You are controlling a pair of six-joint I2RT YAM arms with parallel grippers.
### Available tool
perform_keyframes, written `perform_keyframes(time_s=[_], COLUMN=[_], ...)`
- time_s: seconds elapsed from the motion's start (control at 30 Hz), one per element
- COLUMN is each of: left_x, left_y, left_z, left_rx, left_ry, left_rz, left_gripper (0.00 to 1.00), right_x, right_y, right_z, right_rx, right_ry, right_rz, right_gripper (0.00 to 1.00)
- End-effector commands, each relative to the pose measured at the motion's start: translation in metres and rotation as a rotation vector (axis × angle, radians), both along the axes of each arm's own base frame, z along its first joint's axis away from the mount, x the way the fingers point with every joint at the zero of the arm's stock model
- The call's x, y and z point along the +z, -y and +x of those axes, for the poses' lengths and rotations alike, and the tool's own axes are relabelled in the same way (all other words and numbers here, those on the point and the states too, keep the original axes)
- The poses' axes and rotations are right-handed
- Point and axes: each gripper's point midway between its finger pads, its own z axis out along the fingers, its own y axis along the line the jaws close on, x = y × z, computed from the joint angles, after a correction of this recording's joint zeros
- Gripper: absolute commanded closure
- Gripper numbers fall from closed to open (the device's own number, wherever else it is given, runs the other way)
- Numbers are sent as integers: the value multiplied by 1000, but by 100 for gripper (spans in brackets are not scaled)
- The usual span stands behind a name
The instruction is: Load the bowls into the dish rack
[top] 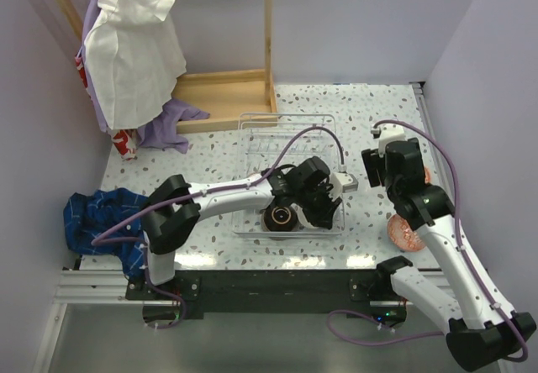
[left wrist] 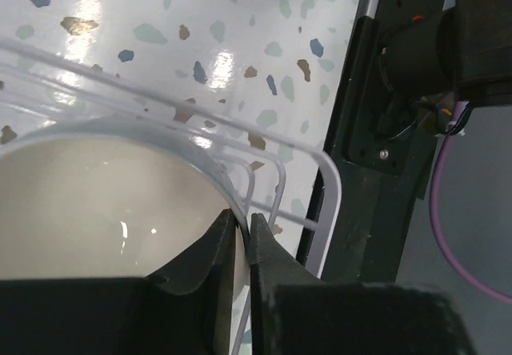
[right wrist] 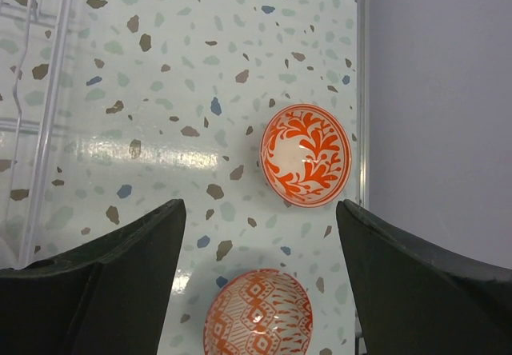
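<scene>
The silvery wire dish rack (top: 252, 133) stands mid-table; its rim also shows in the left wrist view (left wrist: 324, 203). My left gripper (top: 324, 207) reaches into its near right part and is shut (left wrist: 242, 225) on the rim of a bowl, cream inside (left wrist: 96, 203), which stands among the tines. My right gripper (top: 395, 171) is open and empty (right wrist: 260, 211), hovering above two orange-patterned bowls on the table right of the rack: a floral one (right wrist: 306, 154) and a geometric one (right wrist: 258, 313) (top: 408, 232).
A wooden frame (top: 227, 96) with a hanging white cloth (top: 134, 37) stands at the back left, with a purple cloth (top: 168, 125) at its foot. A blue plaid cloth (top: 97, 218) lies at the left edge. The right wall (right wrist: 440, 91) is close to the orange bowls.
</scene>
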Motion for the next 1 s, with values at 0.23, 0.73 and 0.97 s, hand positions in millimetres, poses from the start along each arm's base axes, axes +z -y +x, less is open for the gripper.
perform_keyframes(time_s=[0.23,0.73,0.97], left_x=[50,89,91], left_y=[-35,-82,-91], left_z=[1,-12,-6], left_rx=[-2,17,47], left_ry=[-60,-413,-435], left_rz=[-190,-694,-733], left_gripper=[100,100,100], right_x=[-9,-32,-28], right_y=[-4,-27,-69], right_z=[2,31,50], right_rx=[16,103,312], right_ry=[-40,-135,-160], right_rz=[5,9,82], right_gripper=[20,22,27])
